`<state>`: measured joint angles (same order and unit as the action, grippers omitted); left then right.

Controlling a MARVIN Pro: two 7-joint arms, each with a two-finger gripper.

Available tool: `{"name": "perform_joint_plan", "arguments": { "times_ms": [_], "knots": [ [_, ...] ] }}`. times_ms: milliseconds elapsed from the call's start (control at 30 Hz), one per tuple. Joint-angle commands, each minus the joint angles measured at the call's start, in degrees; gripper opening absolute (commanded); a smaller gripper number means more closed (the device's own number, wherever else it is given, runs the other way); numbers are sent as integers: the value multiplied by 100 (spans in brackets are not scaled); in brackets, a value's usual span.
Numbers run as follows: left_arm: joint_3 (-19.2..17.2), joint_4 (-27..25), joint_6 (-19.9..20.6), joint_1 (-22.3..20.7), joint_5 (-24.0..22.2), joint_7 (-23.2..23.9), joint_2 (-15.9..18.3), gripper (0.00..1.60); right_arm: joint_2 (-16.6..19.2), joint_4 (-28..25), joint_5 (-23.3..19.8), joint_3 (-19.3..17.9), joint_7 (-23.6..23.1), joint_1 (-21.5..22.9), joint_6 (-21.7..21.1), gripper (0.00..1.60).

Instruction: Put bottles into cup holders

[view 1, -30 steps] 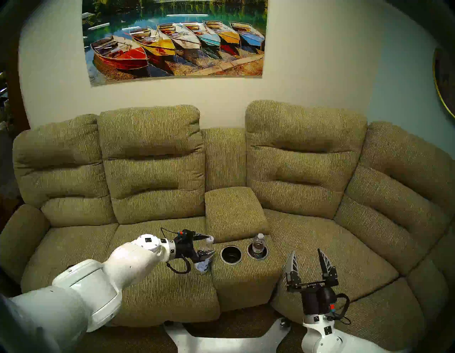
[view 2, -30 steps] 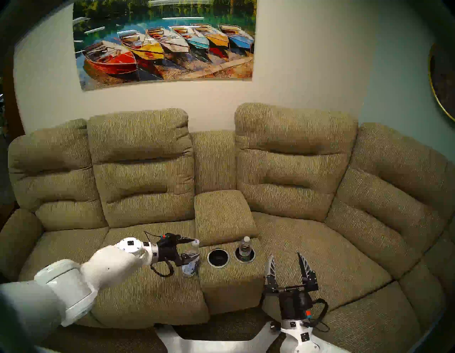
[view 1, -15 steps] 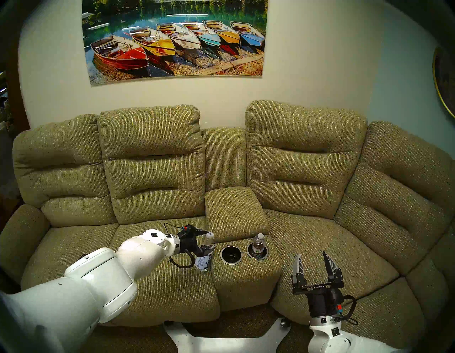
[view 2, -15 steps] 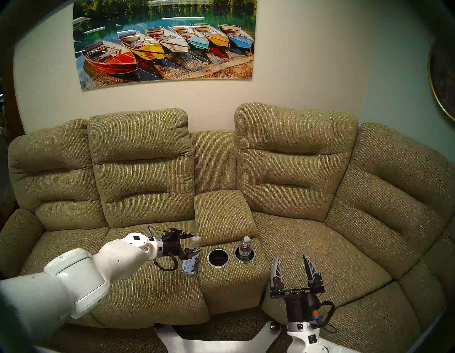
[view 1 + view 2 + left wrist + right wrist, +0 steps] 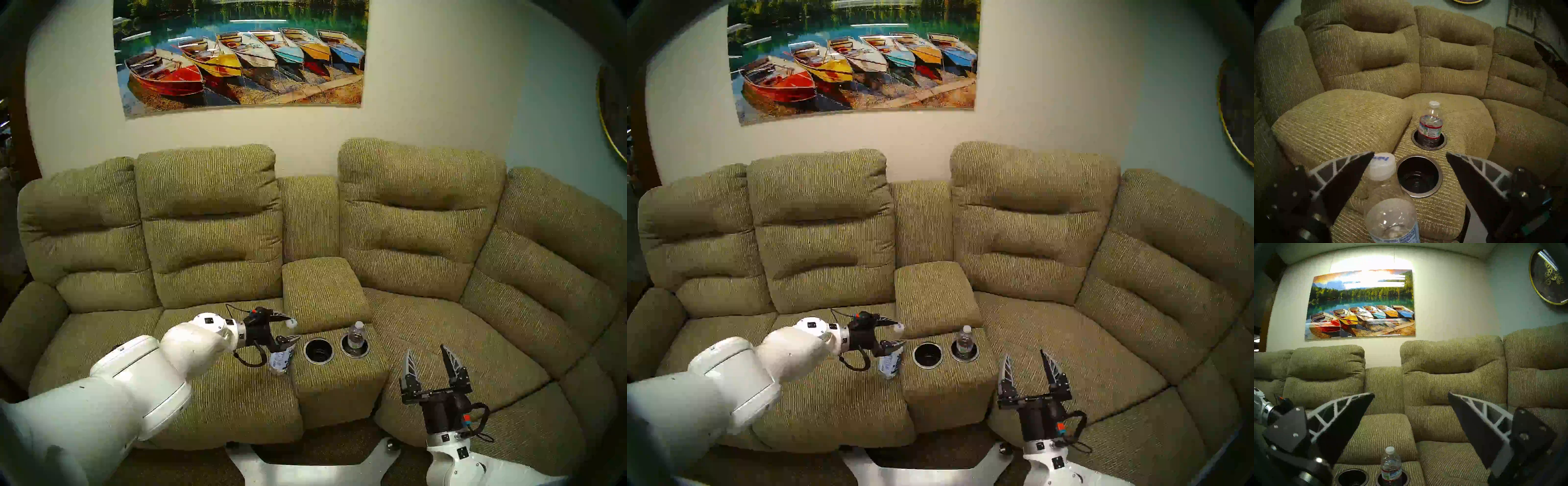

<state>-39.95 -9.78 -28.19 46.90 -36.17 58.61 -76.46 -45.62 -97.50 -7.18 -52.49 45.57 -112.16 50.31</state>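
The bottle with the blue-printed white label (image 5: 280, 360) rests on the left seat cushion against the console side, tilted, its white cap (image 5: 1382, 165) leaning toward the empty left cup holder (image 5: 319, 350). My left gripper (image 5: 293, 327) is open around the bottle's top; in the left wrist view (image 5: 1410, 152) the cap touches one finger and the other finger is well clear. The pale-label bottle (image 5: 355, 336) stands upright in the right cup holder (image 5: 354, 354). My right gripper (image 5: 426, 349) is open and empty over the right seat, beside the console.
The cup holders sit in the front of the sofa's olive fabric console (image 5: 339, 380); a padded armrest lid (image 5: 324, 288) rises just behind them. Backrests stand behind the seats. The robot's white base (image 5: 312, 471) is at the sofa's front edge.
The left gripper rose slightly and moved toward the console. The blue-label bottle between its fingers stayed tilted. The right gripper shifted a little to the right.
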Motion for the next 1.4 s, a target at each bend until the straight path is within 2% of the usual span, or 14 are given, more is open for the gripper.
{"name": "perform_joint_plan", "arguments": {
  "times_ms": [0,100,233,500,667,833,1100,1133,1167,1200,1267,1333,1367],
  "knots": [
    [-199,-40,-264,-28,-206,398,119,160,-2,-68,-100,27,-109,156,52,160],
    [-232,24,-299,-40,-221,449,97,160,-10,-57,-126,47,-139,178,50,160],
    [-245,177,-293,-68,-197,289,2,160,-17,-53,-139,59,-153,185,57,160],
    [-217,269,-131,-69,-145,134,-152,160,39,-96,-124,5,-77,73,79,160],
    [-198,362,-19,-6,-116,-100,-218,160,48,-109,-121,-16,-59,42,90,160],
    [-91,405,156,78,-4,-591,-292,160,71,-126,-96,-39,-10,6,114,160],
    [141,405,400,136,244,-816,-368,160,107,-137,-61,-77,87,-83,140,160],
    [142,401,397,145,246,-831,-365,122,110,-133,-57,-80,96,-93,145,160],
    [142,401,397,145,246,-831,-365,122,110,-133,-57,-80,96,-93,145,160],
    [138,339,368,123,251,-806,-333,77,113,-132,-44,-87,121,-114,152,160],
    [128,298,334,93,246,-751,-305,75,115,-132,-39,-89,130,-121,152,160],
    [113,174,249,-32,248,-456,-194,30,113,-123,-19,-93,154,-136,160,160],
    [113,119,203,-91,253,-304,-135,19,111,-118,-11,-94,162,-138,165,160]
  ]
}}
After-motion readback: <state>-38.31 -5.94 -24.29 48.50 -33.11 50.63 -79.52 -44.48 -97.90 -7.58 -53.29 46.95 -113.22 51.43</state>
